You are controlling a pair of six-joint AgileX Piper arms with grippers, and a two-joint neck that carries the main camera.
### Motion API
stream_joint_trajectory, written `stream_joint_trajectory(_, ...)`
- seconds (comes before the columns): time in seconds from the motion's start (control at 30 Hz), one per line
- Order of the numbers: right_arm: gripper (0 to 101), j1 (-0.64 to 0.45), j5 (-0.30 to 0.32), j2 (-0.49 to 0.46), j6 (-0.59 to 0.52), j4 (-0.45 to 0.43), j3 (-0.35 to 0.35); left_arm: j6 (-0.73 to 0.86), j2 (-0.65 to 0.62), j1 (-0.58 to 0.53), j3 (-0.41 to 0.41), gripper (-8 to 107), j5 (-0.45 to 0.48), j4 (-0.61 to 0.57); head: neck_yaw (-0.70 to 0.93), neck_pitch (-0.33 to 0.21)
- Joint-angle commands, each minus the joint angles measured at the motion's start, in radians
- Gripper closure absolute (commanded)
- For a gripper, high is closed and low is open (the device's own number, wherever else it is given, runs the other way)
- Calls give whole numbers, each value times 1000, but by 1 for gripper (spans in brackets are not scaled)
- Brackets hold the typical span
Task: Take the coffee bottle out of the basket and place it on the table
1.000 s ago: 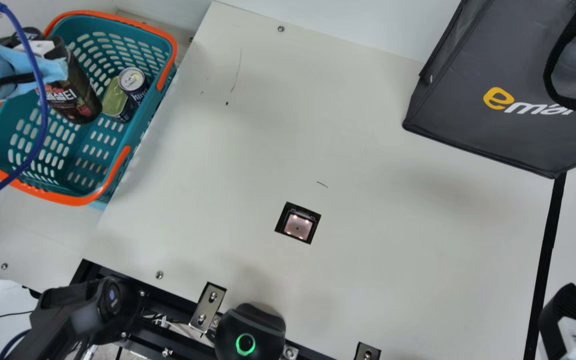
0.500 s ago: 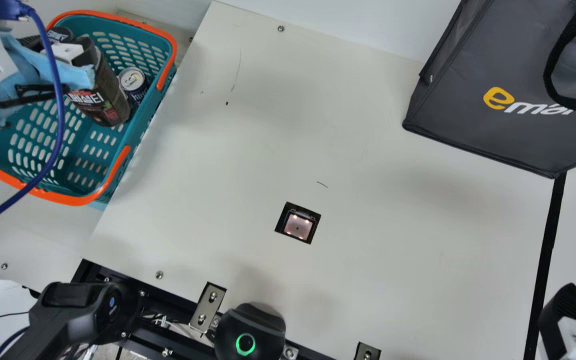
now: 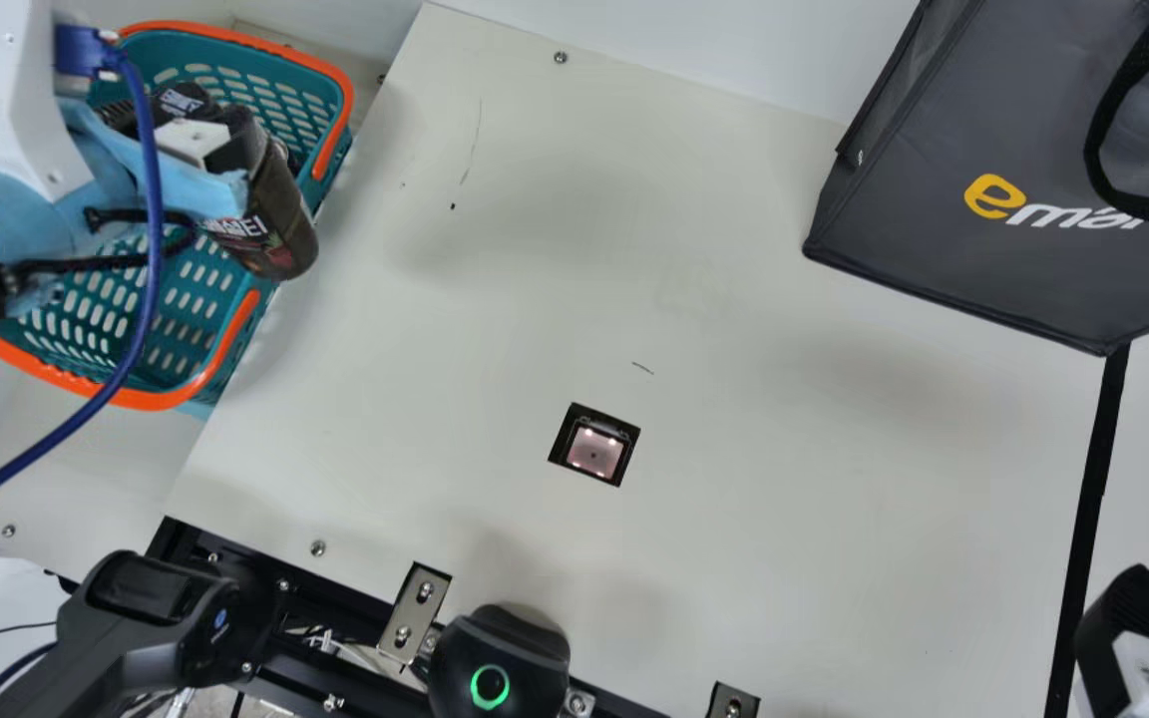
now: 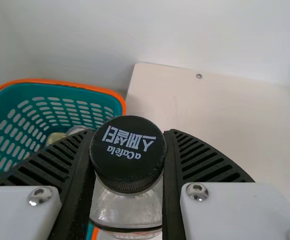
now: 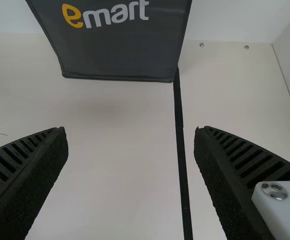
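1. Near right over the counter [image 3: 734, 519]: right gripper [image 5: 130, 131], with fingers spread wide and empty, presumably parked clear of a one-armed job.
2. Farther in: a lit window [image 3: 594, 452] set into the counter, best avoided as a landing spot.
3. Beyond, at the left: coffee bottle [image 3: 282, 224] in the left gripper [image 4: 129, 132], with fingers clamped on both sides just below the cap [image 4: 128, 147]. Held high, cap up, probably to leave the base free for standing on the counter. Exact lean impossible to tell.
4. Across the inner rim of the basket [image 3: 235, 344] in the main view, partly over the counter's edge; likely lifted to pass that rim. Next, by judgement: carry inward, lower level, then release, without catching the base on the rim.
5. Inside the basket, a metal-topped can [image 4: 76, 129] beside a greenish tin [image 4: 55, 137], apparently to be left there.
6. White lettering on cap and bottle label; at the far right, yellow-and-white print on a dark bag [image 3: 934, 239].
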Motion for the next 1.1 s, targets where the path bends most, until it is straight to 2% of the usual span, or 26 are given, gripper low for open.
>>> stream_joint_trajectory(0.0,10,0,0,0,0,0,0,-27,-4,-36,5,89,0,15,2,-26)
stream_joint_trajectory(0.53,10,0,0,0,0,0,0,-175,-17,-211,57,89,-4,114,2,-26)
stream_joint_trajectory(1.07,10,0,0,0,0,0,0,-261,-21,-289,150,89,-61,176,2,-26)
